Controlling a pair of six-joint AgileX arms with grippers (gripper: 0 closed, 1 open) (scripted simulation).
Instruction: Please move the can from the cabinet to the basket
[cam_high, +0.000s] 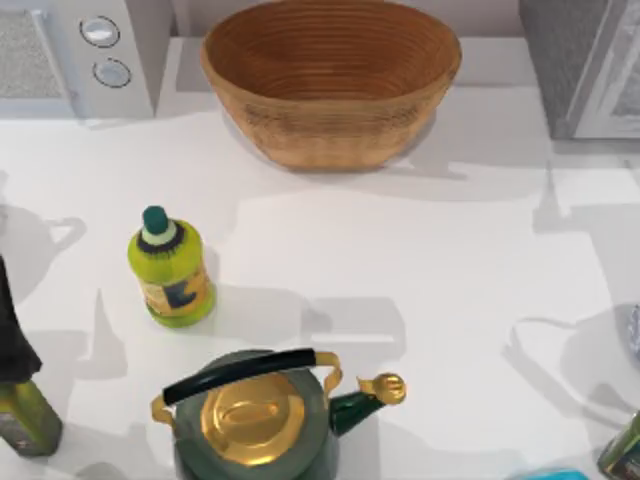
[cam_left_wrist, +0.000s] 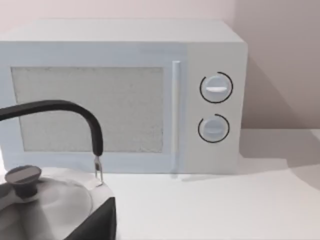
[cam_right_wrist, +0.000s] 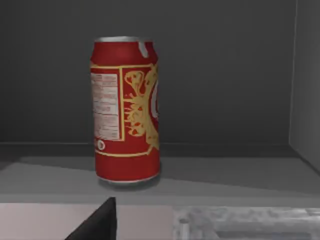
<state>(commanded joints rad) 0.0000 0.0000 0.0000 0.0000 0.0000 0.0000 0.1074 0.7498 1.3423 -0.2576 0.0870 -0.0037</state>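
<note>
Red can (cam_right_wrist: 126, 110) stands upright inside the grey cabinet (cam_high: 585, 65) at the bench's (cam_high: 420, 260) two o'clock; wicker basket (cam_high: 330, 80) sits at twelve; neither hand's opening is discernible.

We see the basket (cam_high: 330, 85) at table's back centre, microwave (cam_high: 75, 55) back left, cabinet (cam_high: 585, 65) back right. Bottle (cam_high: 172, 268) sits left of centre, kettle (cam_high: 260, 415) in front. The can (cam_right_wrist: 125, 110) stands upright inside the cabinet.
</note>
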